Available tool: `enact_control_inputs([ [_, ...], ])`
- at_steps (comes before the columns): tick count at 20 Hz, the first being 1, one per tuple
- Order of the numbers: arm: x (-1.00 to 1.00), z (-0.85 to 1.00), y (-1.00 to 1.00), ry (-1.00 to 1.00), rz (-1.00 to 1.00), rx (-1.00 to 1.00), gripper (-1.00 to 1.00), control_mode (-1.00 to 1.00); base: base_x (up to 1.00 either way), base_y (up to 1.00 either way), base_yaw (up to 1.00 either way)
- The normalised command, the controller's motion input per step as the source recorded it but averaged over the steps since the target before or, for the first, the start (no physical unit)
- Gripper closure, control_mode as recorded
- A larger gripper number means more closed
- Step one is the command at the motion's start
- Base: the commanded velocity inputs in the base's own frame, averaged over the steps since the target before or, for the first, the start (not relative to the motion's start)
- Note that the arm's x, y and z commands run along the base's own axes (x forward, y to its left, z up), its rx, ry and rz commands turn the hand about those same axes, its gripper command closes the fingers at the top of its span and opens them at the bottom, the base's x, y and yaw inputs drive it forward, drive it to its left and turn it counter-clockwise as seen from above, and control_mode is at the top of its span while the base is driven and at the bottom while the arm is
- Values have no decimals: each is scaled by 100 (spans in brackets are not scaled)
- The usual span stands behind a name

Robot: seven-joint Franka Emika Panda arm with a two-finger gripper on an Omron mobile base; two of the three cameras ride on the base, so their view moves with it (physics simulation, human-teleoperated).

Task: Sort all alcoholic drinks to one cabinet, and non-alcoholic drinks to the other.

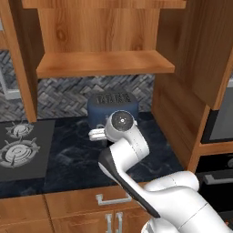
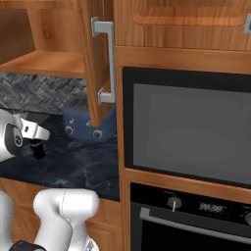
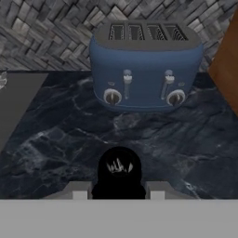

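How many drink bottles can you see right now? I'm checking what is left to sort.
1: a small black bottle between the fingers, low over the dark marble counter in front of the blue four-slot toaster. Others may be hidden outside these views.

**A:** pretty sure it's a home kitchen. Blue four-slot toaster (image 3: 145, 65) mid-frame on a dark marble counter (image 3: 139, 139), stone tile backsplash (image 1: 68, 93) behind it.

**B:** yep, plus a gas hob (image 1: 20, 145) at lower left, wooden wall cabinets (image 1: 104, 41) up top, and a built-in oven (image 2: 188, 127) on the right.
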Motion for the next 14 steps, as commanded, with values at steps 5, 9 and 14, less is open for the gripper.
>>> enact_control_inputs([
  [5,0,0,0,0,0,0,100,100,54,15,0],
  [9,0,0,0,0,0,0,100,100,46,33,0],
  [14,0,0,0,0,0,0,100,100,9,46,-1],
])
